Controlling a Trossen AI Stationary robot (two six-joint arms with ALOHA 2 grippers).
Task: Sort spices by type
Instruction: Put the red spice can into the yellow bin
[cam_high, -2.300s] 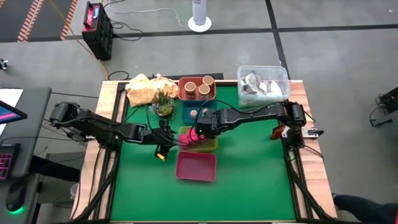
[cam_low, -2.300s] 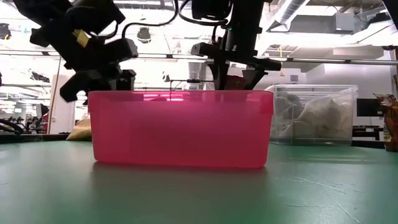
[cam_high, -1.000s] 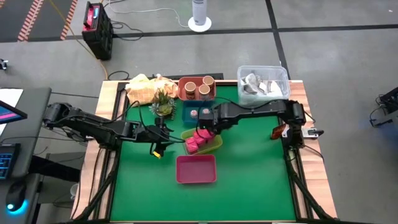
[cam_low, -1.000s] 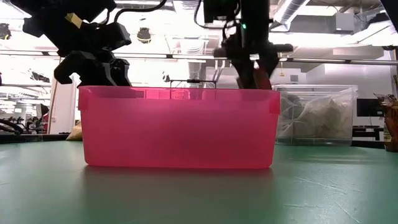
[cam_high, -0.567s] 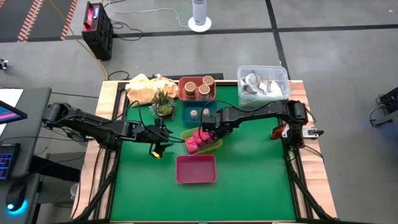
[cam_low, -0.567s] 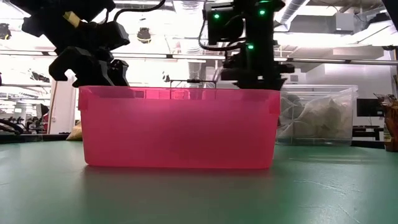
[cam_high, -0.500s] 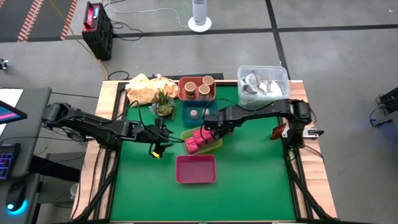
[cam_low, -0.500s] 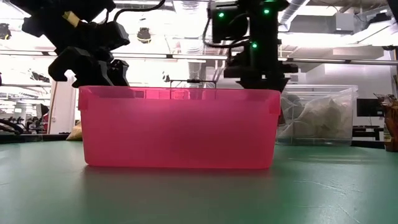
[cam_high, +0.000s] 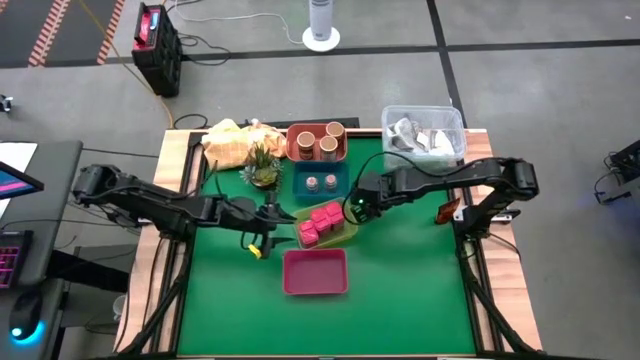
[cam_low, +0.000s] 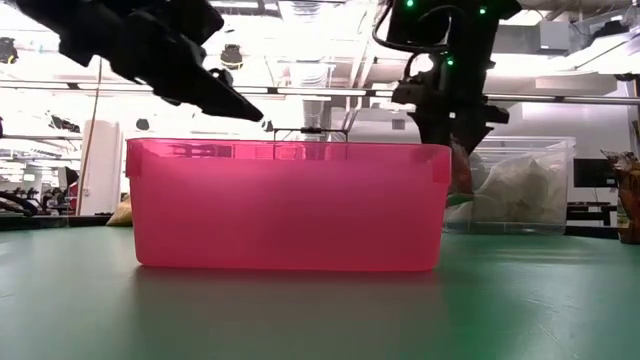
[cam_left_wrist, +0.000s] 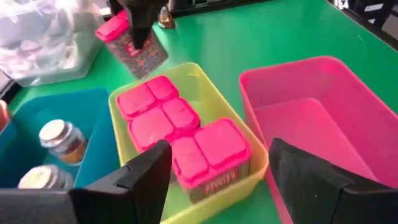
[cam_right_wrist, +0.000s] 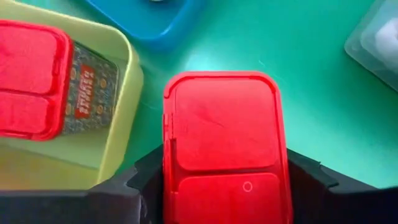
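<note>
Pink-red cube packets (cam_left_wrist: 180, 130) lie side by side in the yellow-green tray (cam_high: 340, 236). Tiny pale-topped jars (cam_high: 319, 182) stand in the blue tray, and round tan-lidded jars (cam_high: 320, 138) stand in the orange tray. My right gripper (cam_high: 355, 208) hovers just right of the yellow-green tray, shut on one more packet (cam_right_wrist: 222, 134), which also shows in the left wrist view as a packet (cam_left_wrist: 127, 43) above the table. My left gripper (cam_left_wrist: 217, 186) is open on the left side of the yellow-green tray, pointing at it. My right gripper pinches the cube packet between its two fingers (cam_right_wrist: 140, 183), by two opposite sides (cam_right_wrist: 168, 155) just under the red lid. The fingers come from above, slanting. The packet is lifted clear of the table, tilted, lid toward the wrist.
The pink tray (cam_high: 315, 271) sits nearer the table's near edge, in front of the yellow-green tray. A clear tub with silvery wrappers (cam_high: 422, 135) stands at the far right corner, a small plant (cam_high: 262, 168) and yellow cloth (cam_high: 232, 142) at the far left. Open green mat lies right and near.
My right gripper has moved from above the yellow-green tray toward the table's right, carrying a pink-red packet out past the tray's right wall. My left gripper has shifted a little toward the yellow-green tray and tipped from a steeper slant to a flatter one.
</note>
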